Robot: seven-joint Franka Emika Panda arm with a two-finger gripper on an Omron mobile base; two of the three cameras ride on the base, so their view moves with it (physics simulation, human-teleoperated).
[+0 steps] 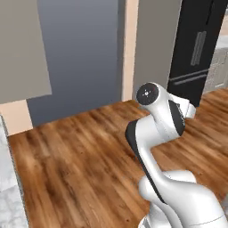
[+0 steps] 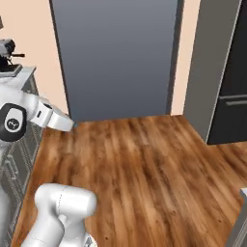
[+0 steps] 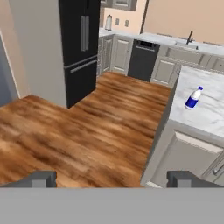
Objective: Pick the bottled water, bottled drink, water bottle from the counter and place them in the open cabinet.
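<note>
The bottled water, a small clear bottle with a blue label and blue cap, stands on the white marble counter near its left edge, at the right of the hand view. My gripper is open with nothing between its fingers. It hangs over the wooden floor, well short of the counter and to the left of the bottle. The bottled drink, the water bottle and the open cabinet are out of view.
A black fridge stands at the far left, with a dark dishwasher and a sink counter behind. Open wooden floor lies between me and the island. A marble edge is at my left, and a coffee machine sits on a side counter.
</note>
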